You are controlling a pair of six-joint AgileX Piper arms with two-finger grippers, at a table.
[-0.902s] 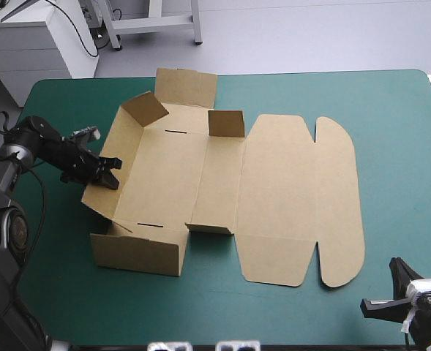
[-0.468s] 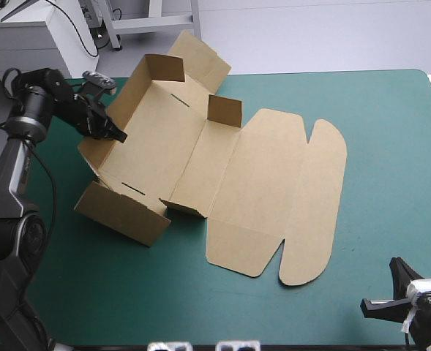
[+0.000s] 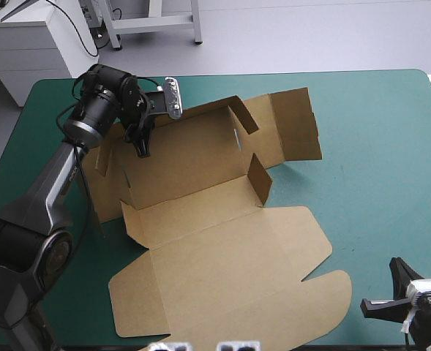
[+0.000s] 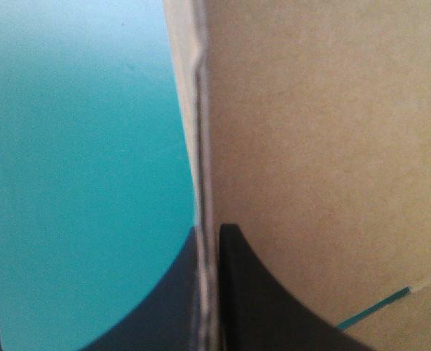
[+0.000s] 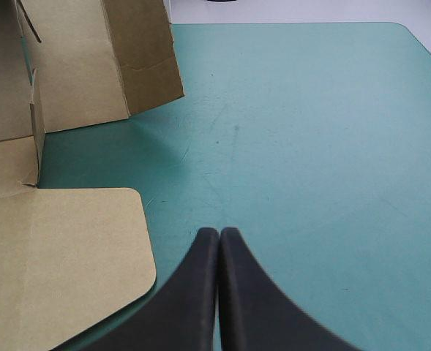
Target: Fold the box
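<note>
The box (image 3: 222, 248) has swung about a quarter turn since the earlier high views. Earlier its tray part sat at the left of the frame with the round-cornered lid stretched out to the right. Now the tray part lies across the upper middle and the lid lies flat toward the bottom, its rounded corners at the lower right. The sheet rests on the teal-green cover (image 3: 376, 131), left of the table's centre. One small flap stands upright near the middle of the frame, and a broad panel reaches toward the upper right.

The left gripper (image 3: 142, 145) has gone from the left middle of the frame to the upper left, the arm now reaching farther over the table. It pinches the box's raised wall at that end. In the left wrist view the board's edge runs straight down between the black fingers (image 4: 259, 307), which press on it from both sides at the gripper (image 4: 209, 231). The brown board (image 4: 325, 146) fills the right of that frame and the cover (image 4: 83, 146) the left.

The right gripper (image 3: 396, 269) has not moved and sits in the lower right corner of the high view, well apart from the box. In its own view the gripper (image 5: 219, 238) has its fingers pressed together into one point over bare cover (image 5: 310, 146). The lid's rounded corner (image 5: 61, 248) lies at the lower left and the broad panel at the upper left.
</note>
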